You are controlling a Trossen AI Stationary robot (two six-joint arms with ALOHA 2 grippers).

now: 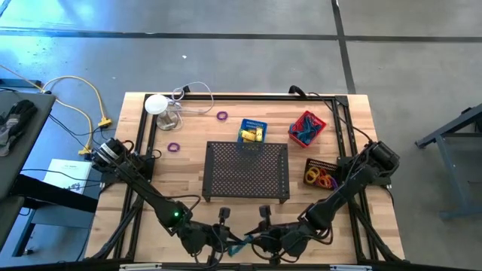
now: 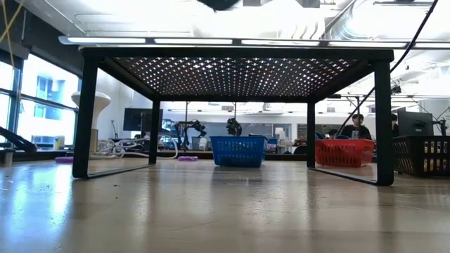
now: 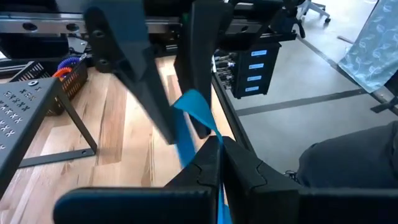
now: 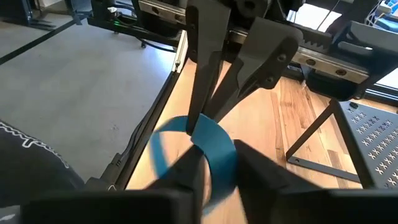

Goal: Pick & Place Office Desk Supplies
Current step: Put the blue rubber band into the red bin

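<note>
Looking straight down at the table (image 1: 188, 113), three little baskets sit around the black mesh tray (image 1: 247, 172); a blue basket (image 1: 253, 132) just above the tray's top edge holds yellow packets (image 1: 251, 135); a red basket (image 1: 306, 128) to the upper right has dark and blue rubber-band loops (image 1: 304, 133) tangled inside; a black basket (image 1: 321, 173) at the tray's right side has orange and yellow rings (image 1: 324, 179) in it; two purple rings lie loose on the wood, one (image 1: 222, 115) near the top, one (image 1: 174, 147) left of the tray; a white round-topped object (image 1: 158, 105) with a cable is at upper left.

Both grippers meet at the bottom centre of the frame, past the tray's front edge, over a blue rubber band (image 3: 193, 118); left gripper (image 3: 219, 144) is pressed together, pinching the band; right gripper (image 4: 214, 155) is still closing on the same blue loop, by its own wrist view.

From above that whole exchange is hard to make out, just a sliver of blue among dark fingers at the frame's edge; the table-level camera sees under the tray only, with no gripper in it.
</note>
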